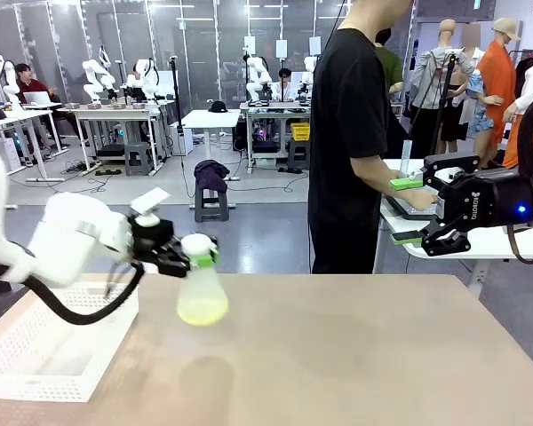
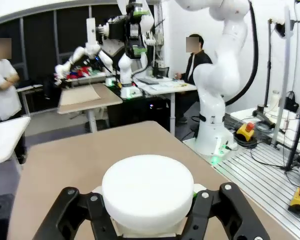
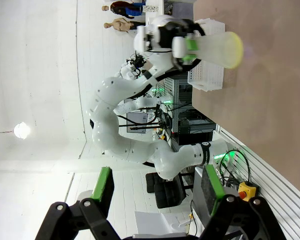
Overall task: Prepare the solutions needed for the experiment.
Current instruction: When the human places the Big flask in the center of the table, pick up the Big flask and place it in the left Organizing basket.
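A lab hall with further workbenches behind, and in the foreground a bare tan table [image 1: 338,355] at which a person in a black shirt [image 1: 351,133] stands on the far side. My left claw [image 1: 195,257] is clamped shut around the neck of a frosted flask [image 1: 202,288], just under its white cap [image 1: 198,244], and holds it upright in the air above the table; a shadow lies on the tabletop below it. A shallow layer of the yellow-green solution [image 1: 202,311] sits in the flask's base, directly beneath my closed fingers. In the left wrist view the cap [image 2: 147,190] bulges between my two black fingers [image 2: 75,210]. A white perforated basket [image 1: 53,346] rests on the table below and behind this claw, toward my own side. My right claw [image 1: 417,213] hangs open and empty, well away from the flask, its green pads [image 1: 407,183] spread apart near the person's forearm; in its wrist view the distant flask [image 3: 217,49] is far above the pads, toward the upper right.
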Available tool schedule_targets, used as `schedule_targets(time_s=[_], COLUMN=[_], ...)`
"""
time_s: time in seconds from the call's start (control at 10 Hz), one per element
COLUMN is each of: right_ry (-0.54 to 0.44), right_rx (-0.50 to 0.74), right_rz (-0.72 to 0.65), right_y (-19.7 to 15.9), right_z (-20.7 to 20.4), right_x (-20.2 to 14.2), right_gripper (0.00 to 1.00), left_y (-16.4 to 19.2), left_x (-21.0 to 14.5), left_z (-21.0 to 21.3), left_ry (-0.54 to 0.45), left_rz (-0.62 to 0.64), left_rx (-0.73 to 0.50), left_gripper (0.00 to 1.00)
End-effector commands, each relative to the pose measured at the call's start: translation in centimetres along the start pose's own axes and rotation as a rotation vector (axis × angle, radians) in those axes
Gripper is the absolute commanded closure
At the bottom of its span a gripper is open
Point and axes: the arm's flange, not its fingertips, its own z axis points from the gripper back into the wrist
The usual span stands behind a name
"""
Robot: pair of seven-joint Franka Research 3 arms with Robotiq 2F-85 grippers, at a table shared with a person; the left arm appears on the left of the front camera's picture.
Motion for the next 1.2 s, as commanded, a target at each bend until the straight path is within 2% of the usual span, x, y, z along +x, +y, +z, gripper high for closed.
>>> schedule_targets(time_s=[0.0,0.3,0.5,0.6,0.8,1.1], right_ry=[-0.001,-0.001,-0.001,-0.001,-0.001,-0.001], right_rx=[0.005,0.005,0.005,0.005,0.005,0.005], right_rz=[0.007,0.007,0.007,0.007,0.007,0.007], right_y=[0.1,0.1,0.1,0.1,0.1,0.1], right_z=[0.0,0.0,0.0,0.0,0.0,0.0], right_x=[-0.1,-0.1,-0.1,-0.1,-0.1,-0.1], right_gripper=[0.11,0.11,0.11,0.11,0.11,0.11], left_y=[-2.4,-6.3,-11.0,-13.2,-16.6,-18.6], left_x=[3.1,6.0,7.4,7.6,6.6,4.0], left_z=[3.4,12.1,17.6,19.5,21.8,23.0], left_ry=[-0.04,-0.019,0.108,0.129,0.077,0.0], left_rz=[0.031,-0.036,-0.1,-0.096,-0.075,-0.079], left_rx=[0.022,0.188,0.359,0.412,0.48,0.529], left_gripper=[1.0,1.0,1.0,1.0,1.0,1.0])
